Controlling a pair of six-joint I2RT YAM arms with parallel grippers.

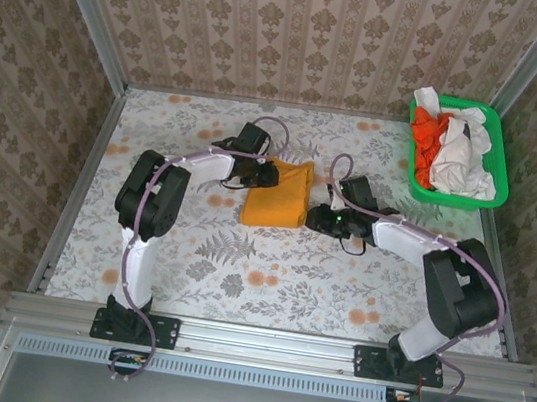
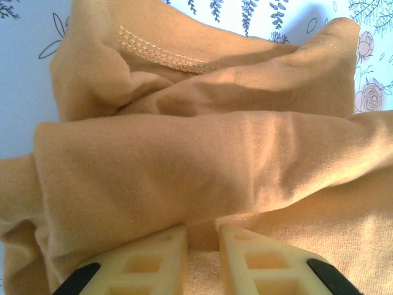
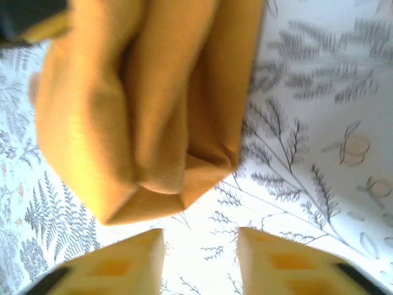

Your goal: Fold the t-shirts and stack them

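A mustard-orange t-shirt (image 1: 281,198) lies folded into a small rectangle at the middle of the table. My left gripper (image 1: 259,166) is at its far left corner. In the left wrist view its fingertips (image 2: 202,228) stand close together with a pinch of the shirt's cloth (image 2: 196,160) between them, and a thick fold bulges just beyond the tips. My right gripper (image 1: 312,218) sits low by the shirt's right edge. In the right wrist view it (image 3: 199,230) is open over bare table, a corner of the shirt (image 3: 141,110) just past the tips.
A green plastic basket (image 1: 448,199) stands at the back right corner, holding a red-orange t-shirt (image 1: 424,138) and white t-shirts (image 1: 457,156). Patterned walls close in the table on three sides. Floral tabletop (image 1: 266,282) spreads in front of the folded shirt.
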